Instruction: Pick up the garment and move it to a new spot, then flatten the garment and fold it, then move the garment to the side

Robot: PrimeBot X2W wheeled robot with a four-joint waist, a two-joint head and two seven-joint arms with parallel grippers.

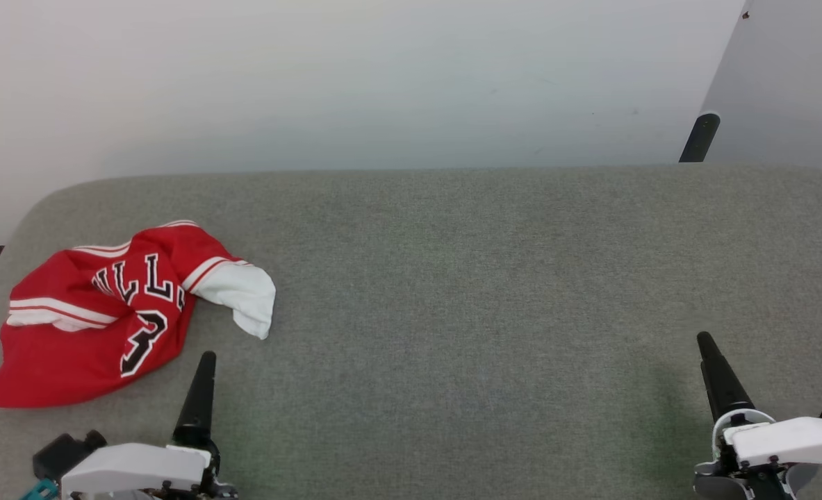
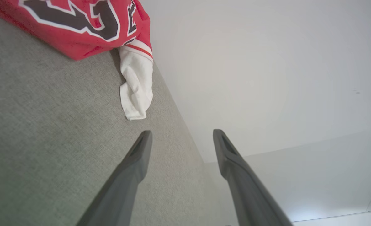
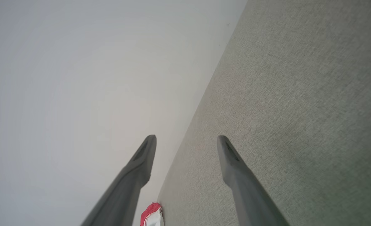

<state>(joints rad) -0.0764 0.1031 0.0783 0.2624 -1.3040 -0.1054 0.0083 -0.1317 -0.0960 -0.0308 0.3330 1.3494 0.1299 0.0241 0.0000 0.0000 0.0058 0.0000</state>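
Observation:
The red jersey [image 1: 98,319] lies crumpled at the left end of the grey padded table [image 1: 452,278], black lettering and a number 3 facing up, one white sleeve [image 1: 244,295] flopped toward the middle. My left gripper [image 1: 206,357] sits just near of it, open, nothing between its fingers. In the left wrist view the gripper [image 2: 180,133] points past the white sleeve [image 2: 135,88] and the red cloth [image 2: 78,28]. My right gripper [image 1: 706,340] rests at the lower right, far from the garment; in the right wrist view the gripper [image 3: 187,138] is open over bare fabric, a scrap of jersey [image 3: 151,215] below.
A white wall [image 1: 383,76] rises behind the table's far edge. A dark post [image 1: 699,137] and a pale panel stand at the back right. Grey tabletop stretches between the two grippers.

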